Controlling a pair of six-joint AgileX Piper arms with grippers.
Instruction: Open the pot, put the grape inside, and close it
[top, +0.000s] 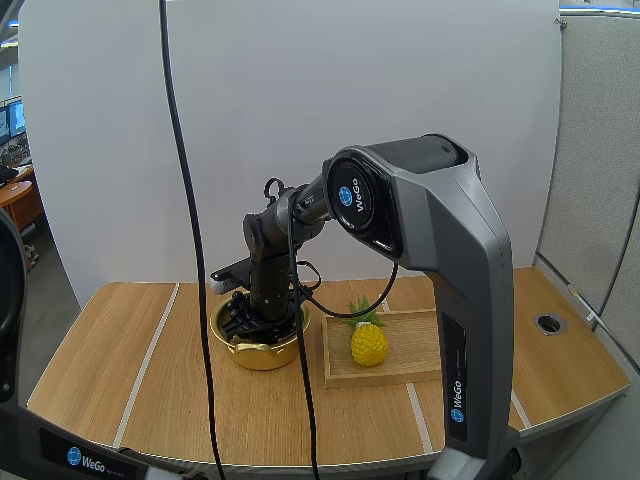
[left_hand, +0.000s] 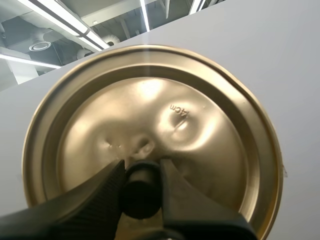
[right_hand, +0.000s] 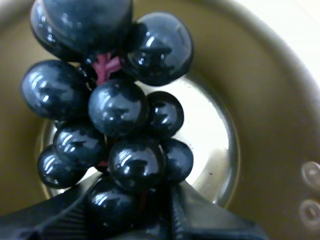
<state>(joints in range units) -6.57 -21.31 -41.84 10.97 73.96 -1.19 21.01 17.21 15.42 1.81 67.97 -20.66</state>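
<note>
The gold pot (top: 258, 350) stands open on the table, left of the wooden tray. My right gripper (top: 262, 322) reaches down into it. In the right wrist view its fingers (right_hand: 200, 220) pinch a bunch of dark grapes (right_hand: 117, 110) that hangs inside the pot (right_hand: 260, 120), just above its shiny bottom. In the left wrist view my left gripper (left_hand: 141, 192) is shut on the black knob (left_hand: 141, 191) of the gold lid (left_hand: 150, 135), which it holds up in the air, tilted on edge.
A wooden tray (top: 385, 350) lies right of the pot with a small yellow pineapple (top: 368, 340) on it. The table's right part has a round cable hole (top: 549, 323).
</note>
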